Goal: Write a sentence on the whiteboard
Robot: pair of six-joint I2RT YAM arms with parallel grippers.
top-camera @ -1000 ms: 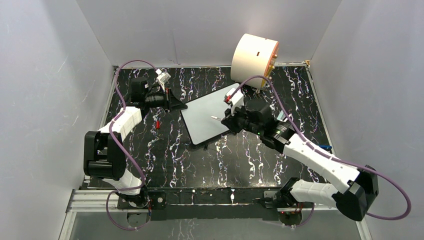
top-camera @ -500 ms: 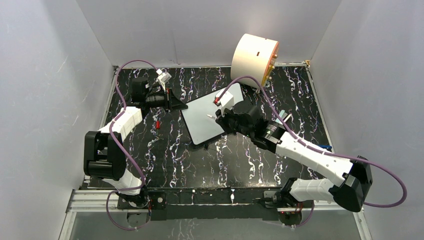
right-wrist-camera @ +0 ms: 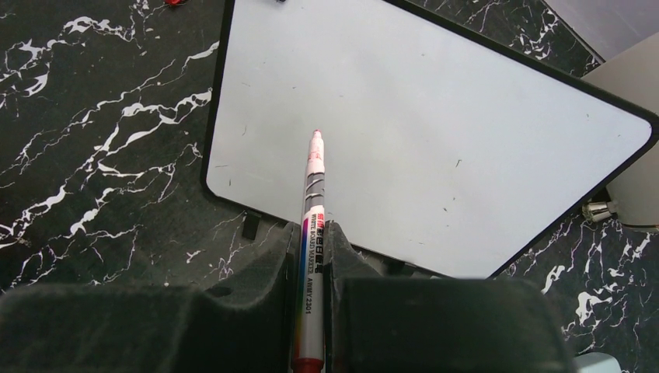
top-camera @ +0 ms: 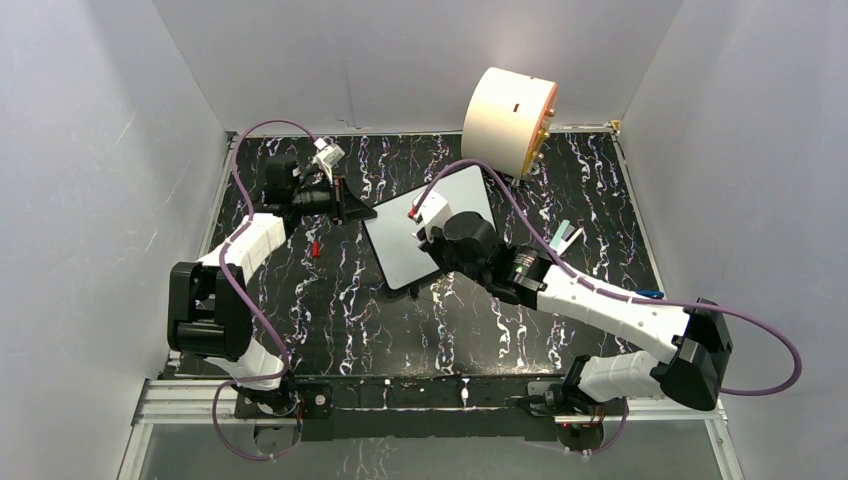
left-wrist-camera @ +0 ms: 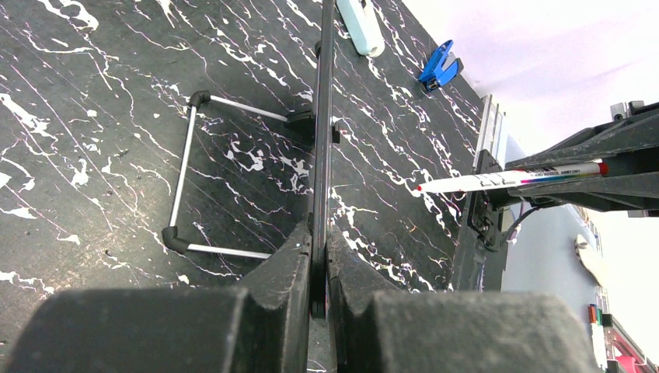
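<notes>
The whiteboard (top-camera: 395, 245) stands tilted on a wire stand (left-wrist-camera: 186, 179) in the middle of the table. My left gripper (left-wrist-camera: 319, 237) is shut on its left edge, which shows edge-on (left-wrist-camera: 322, 116) in the left wrist view. My right gripper (right-wrist-camera: 313, 233) is shut on a whiteboard marker (right-wrist-camera: 312, 202) with a red tip. The tip points at the lower left part of the board (right-wrist-camera: 404, 132). I cannot tell whether it touches. No sentence shows; the white surface carries only small specks. From above, the right gripper (top-camera: 432, 240) hangs over the board's middle.
A big cream cylinder (top-camera: 508, 120) stands at the back right, close behind the board. A small red cap (top-camera: 316, 248) lies left of the board. A pale green object (top-camera: 565, 238) and a blue clip (top-camera: 648, 294) lie to the right.
My right arm has moved slightly left over the board with the marker. The left gripper and the board have not moved.
</notes>
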